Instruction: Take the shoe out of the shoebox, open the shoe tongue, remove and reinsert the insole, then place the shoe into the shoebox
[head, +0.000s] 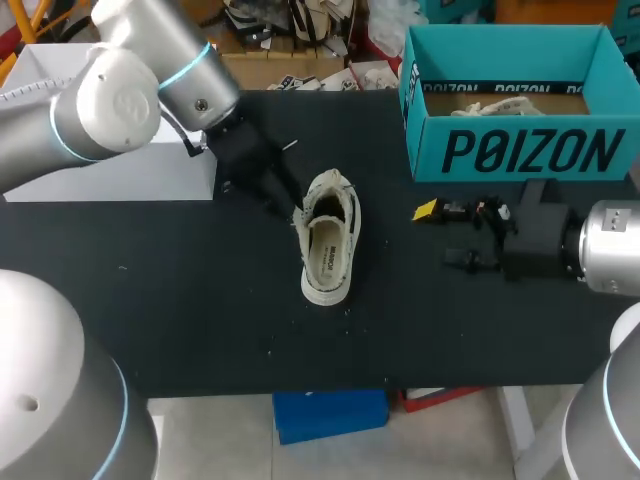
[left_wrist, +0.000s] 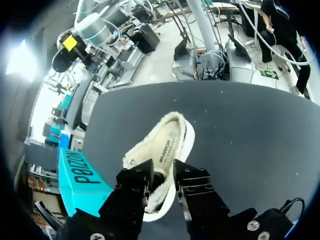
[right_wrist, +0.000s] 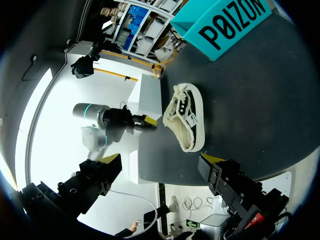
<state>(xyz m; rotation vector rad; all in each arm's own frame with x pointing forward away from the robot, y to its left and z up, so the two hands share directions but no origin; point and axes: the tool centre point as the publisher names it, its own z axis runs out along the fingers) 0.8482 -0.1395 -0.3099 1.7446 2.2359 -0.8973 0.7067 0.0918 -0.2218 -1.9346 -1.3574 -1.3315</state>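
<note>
The shoe (head: 328, 238) lies sole-down mid-surface (head: 180, 300), outside the shoebox (head: 520, 150) at its 2 o'clock. My left jaws are above its rim at 10 o'clock. They are opening, with nothing held. My right jaws stand spread and empty at 3 o'clock.

Risk: the shoe is unbraced, so a left-arm pull may drag or tip it. Whether the insole (head: 324, 255) is fully seated cannot be made out.

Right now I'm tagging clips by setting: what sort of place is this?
Probably a robot test bench: left arm and right arm flank a black table holding a white shoe and a teal shoebox.
</note>
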